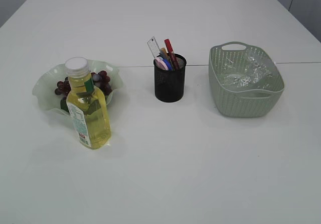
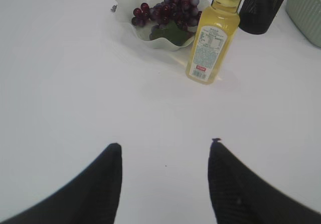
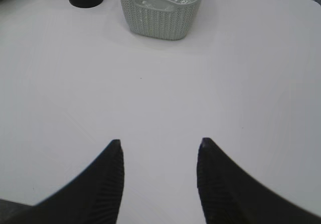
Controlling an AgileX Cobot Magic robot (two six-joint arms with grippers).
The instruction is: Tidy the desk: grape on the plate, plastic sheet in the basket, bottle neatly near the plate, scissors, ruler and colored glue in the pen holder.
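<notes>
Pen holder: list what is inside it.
Sticking out of the pen holder are a clear ruler, a red-capped stick, an orange-tipped one and pink and blue handles. Their lower parts are hidden by the black mesh.

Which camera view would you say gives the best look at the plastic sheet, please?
The exterior view: it looks down into the basket, showing the crumpled plastic sheet inside. The right wrist view catches only its top edge above the basket's rim. The left wrist view shows just a basket corner, no sheet.
</notes>
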